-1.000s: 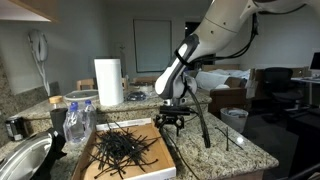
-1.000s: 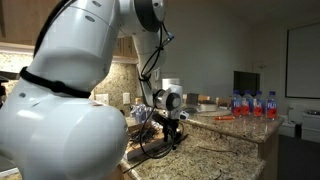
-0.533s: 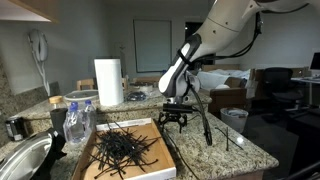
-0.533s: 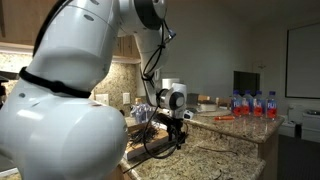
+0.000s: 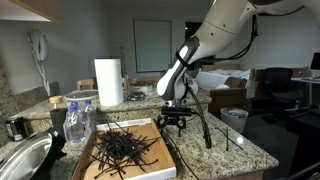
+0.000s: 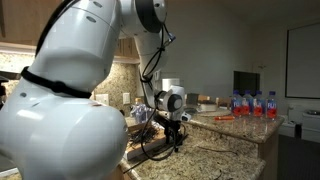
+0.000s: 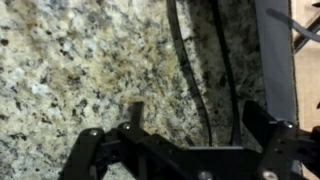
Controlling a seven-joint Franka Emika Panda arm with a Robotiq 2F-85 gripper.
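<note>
My gripper hangs open just above the granite counter, beside the right rim of a flat cardboard box holding a pile of thin black sticks. Nothing is between the fingers. In the wrist view the gripper spreads wide over speckled stone, with two long black strands running under it and a short dark stick near the left finger. The box edge shows at the right. In an exterior view the gripper is close over the counter.
A paper towel roll stands at the back. Plastic water bottles stand left of the box, next to a metal pan or lid. A few black sticks stand on the counter's right part. More bottles stand on the far end.
The gripper has shifted slightly sideways over the counter beside the box. Its jaws stay open and empty.
</note>
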